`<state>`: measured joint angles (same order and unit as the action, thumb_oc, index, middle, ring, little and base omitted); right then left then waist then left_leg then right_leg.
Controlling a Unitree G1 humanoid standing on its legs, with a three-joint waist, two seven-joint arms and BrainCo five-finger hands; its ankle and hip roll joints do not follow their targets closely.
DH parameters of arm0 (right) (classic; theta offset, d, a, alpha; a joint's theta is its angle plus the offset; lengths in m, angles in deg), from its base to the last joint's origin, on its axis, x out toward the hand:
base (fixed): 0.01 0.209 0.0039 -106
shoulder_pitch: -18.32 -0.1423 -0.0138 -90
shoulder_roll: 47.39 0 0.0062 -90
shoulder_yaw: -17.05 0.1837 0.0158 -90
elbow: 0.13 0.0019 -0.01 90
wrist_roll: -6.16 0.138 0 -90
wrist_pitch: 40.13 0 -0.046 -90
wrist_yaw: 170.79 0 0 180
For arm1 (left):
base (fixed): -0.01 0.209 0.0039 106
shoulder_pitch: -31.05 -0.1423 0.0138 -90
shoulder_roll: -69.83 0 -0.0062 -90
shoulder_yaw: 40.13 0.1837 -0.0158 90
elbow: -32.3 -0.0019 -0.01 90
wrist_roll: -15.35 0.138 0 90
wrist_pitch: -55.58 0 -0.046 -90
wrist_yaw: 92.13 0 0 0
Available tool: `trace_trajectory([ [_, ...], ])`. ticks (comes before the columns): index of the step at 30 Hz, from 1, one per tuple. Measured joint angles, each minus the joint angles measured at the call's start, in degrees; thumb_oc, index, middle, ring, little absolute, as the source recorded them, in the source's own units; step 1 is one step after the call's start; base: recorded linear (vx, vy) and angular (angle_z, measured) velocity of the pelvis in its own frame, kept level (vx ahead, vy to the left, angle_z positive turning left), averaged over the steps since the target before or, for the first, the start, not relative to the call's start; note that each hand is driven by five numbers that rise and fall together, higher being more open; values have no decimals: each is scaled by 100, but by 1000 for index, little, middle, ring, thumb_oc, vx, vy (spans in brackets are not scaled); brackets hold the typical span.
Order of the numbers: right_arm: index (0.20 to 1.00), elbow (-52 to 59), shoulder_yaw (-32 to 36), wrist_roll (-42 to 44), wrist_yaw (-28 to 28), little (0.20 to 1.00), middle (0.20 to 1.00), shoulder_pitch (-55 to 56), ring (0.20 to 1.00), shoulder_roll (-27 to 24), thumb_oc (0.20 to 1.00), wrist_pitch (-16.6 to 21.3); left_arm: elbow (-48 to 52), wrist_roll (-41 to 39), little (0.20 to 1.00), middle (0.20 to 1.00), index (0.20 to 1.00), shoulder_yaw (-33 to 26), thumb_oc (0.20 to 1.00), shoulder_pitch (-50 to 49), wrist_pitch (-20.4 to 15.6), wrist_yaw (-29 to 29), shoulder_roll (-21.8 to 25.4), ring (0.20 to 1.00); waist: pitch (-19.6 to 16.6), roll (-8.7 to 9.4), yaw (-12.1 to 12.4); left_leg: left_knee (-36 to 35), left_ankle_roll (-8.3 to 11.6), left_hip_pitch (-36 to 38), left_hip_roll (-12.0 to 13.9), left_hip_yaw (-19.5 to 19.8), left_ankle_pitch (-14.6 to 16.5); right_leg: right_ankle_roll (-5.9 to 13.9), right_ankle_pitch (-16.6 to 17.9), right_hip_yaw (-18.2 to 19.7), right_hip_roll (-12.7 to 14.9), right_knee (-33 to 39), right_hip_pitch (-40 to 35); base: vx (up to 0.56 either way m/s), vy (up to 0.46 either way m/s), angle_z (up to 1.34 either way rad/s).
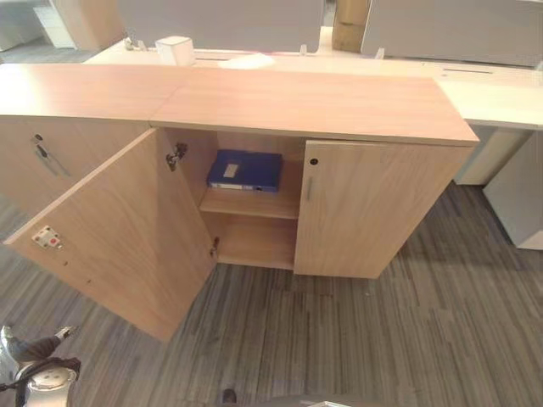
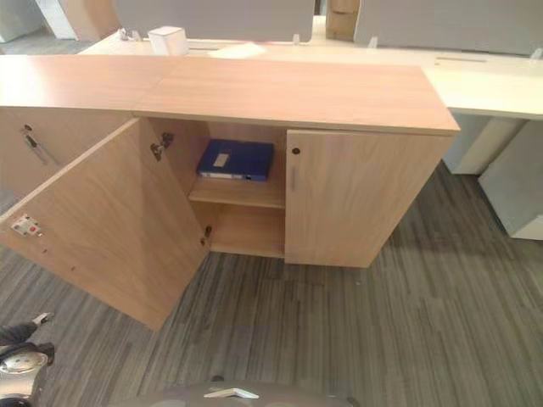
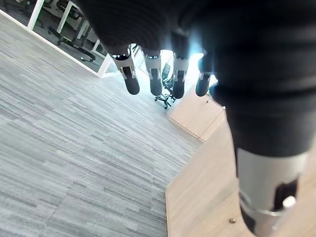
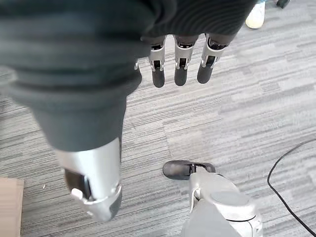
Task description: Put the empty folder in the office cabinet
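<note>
- The blue folder lay flat on the upper shelf of the wooden office cabinet, toward the shelf's left and back, its white cover label facing up.
- The cabinet's left door stood swung wide open over the grey striped carpet; the right door was closed.
- The lower shelf under the folder held nothing that could be seen.
- The left hand hung over the carpet just beside the open door's edge, fingers straight and relaxed, thumb apart, nothing held.
- The right hand hung well away from the cabinet above the carpet, fingers likewise straight and loose, empty.
- On the white desk behind the cabinet's top sat a small white box at the far left edge, with a sheet of paper beside it; neither concerned the task.
- Judged from this, the placing step looked complete: the folder rested fully inside the cabinet, both hands free of it.
- What seemed left, if anything, was to shut the left door; that would call for the left hand to reach the door's outer edge and push it round toward the cabinet front without clipping the folder's near edge.
</note>
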<state>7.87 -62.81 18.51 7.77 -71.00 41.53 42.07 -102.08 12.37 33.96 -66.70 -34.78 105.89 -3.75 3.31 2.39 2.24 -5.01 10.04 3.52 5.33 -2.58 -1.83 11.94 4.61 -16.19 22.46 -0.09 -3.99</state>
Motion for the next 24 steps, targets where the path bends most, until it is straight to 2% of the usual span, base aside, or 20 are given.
trace_trajectory([
  [1, 1000, 4, 10, -10, -21, 1000, 1000, 40, 1000, 43, 1000, 12, 22, 9, 1000, 1000, 1000, -25, 1000, 24, 5, 12, 17, 1000, -33, 100, -6, 58, -16, -10, -71, -43, -4, 10, 44, 12, 59, 16, 52, -107, 469, -23],
  [2, 1000, 9, 10, -51, -40, 1000, 1000, 46, 1000, 86, 1000, 0, 105, 100, 1000, 1000, 1000, 6, 1000, 67, 17, 66, 8, 1000, -15, 64, 51, 13, -49, -107, -152, -31, 33, 38, 2, 10, 154, 9, 115, -93, 243, -11],
  [4, 1000, -102, -7, -56, -49, 1000, 1000, -4, 1000, 175, 1000, -19, 373, 123, 1000, 1000, 1000, -7, 1000, 76, 18, 101, 0, 1000, 52, 107, 68, 61, -114, -175, -250, -108, -20, -80, -26, 147, 207, 25, 214, -93, 238, -14],
  [6, 1000, -107, -27, -53, -54, 1000, 1000, 13, 1000, 230, 1000, -25, 518, 163, 1000, 1000, 1000, -7, 1000, 108, 7, 121, -1, 1000, 109, 60, 26, 51, -141, -183, -235, -39, -52, -102, -28, 228, 179, -36, 218, -37, 111, 9],
  [7, 1000, -85, -135, 7, -56, 1000, 1000, 43, 1000, 388, 1000, -9, 746, 233, 1000, 1000, 1000, -1, 1000, 126, -5, 148, 50, 1000, 168, 7, -15, 38, -161, -152, -100, 41, -140, 63, -387, 814, -171, -83, 228, 4, 90, 26],
  [8, 1000, -88, -151, 16, -63, 1000, 1000, 73, 1000, 467, 1000, -15, 793, 243, 1000, 1000, 1000, -1, 1000, 167, -8, 150, 60, 1000, 165, 19, -28, 42, -129, -160, -5, 120, -168, 114, -433, 1123, -364, -56, 187, 14, 57, 24],
  [10, 1000, -100, -289, 18, -60, 1000, 1000, 112, 1000, 494, 1000, 4, 787, 341, 1000, 1000, 1000, 12, 1000, 289, -6, 182, 39, 1000, 140, 46, -1, 26, -87, -199, 180, 237, -169, 106, -506, 1302, -619, 84, 117, 16, 35, 5],
  [11, 1000, -107, -291, 18, -55, 1000, 1000, 92, 1000, 459, 1000, 32, 782, 341, 1000, 1000, 1000, 4, 1000, 284, -6, 189, 39, 1000, 122, 79, 0, 32, -82, -169, 217, 261, -171, 44, -438, 1248, -639, 174, 119, 38, 15, -5],
  [14, 1000, -142, -227, 20, -38, 1000, 1000, 118, 1000, 343, 1000, 32, 779, 341, 1000, 1000, 1000, -51, 1000, 156, -5, 286, 41, 1000, 125, 76, -28, 23, -20, -162, 196, 279, -198, 46, -328, 1237, -632, 322, -16, 18, 4, 2],
  [15, 1000, -150, -211, 22, -43, 1000, 1000, 170, 1000, 350, 1000, 31, 781, 340, 1000, 1000, 1000, -184, 1000, 105, 3, 304, 53, 1000, 86, 155, -40, 20, -14, -139, 193, 289, -201, 43, -324, 1241, -628, 315, -29, 21, 9, 5],
  [18, 1000, -206, -140, 21, -42, 1000, 1000, 271, 1000, 354, 1000, 4, 788, 341, 1000, 1000, 1000, -527, 1000, 73, 17, 383, 162, 1000, 49, 196, -20, 17, -15, -103, 195, 298, -201, 58, -314, 1226, -631, 316, -75, 0, 0, 0],
  [22, 1000, -207, -127, 18, -60, 1000, 1000, 352, 1000, 359, 1000, -7, 789, 417, 1000, 1000, 1000, -893, 1000, -63, 56, 510, 713, 1000, -21, 300, -41, 1, 1, -97, 197, 302, -189, 40, -324, 1213, -626, 326, -68, 0, 0, 0],
  [24, 1000, -207, -134, 18, -76, 1000, 1000, 360, 1000, 352, 1000, -5, 372, 529, 1000, 1000, 1000, -1033, 1000, -111, 57, 541, 1340, 1000, -46, 335, -80, 1, 5, -112, 202, 299, -187, 33, -327, 1214, -627, 319, -44, 0, 0, 0],
])
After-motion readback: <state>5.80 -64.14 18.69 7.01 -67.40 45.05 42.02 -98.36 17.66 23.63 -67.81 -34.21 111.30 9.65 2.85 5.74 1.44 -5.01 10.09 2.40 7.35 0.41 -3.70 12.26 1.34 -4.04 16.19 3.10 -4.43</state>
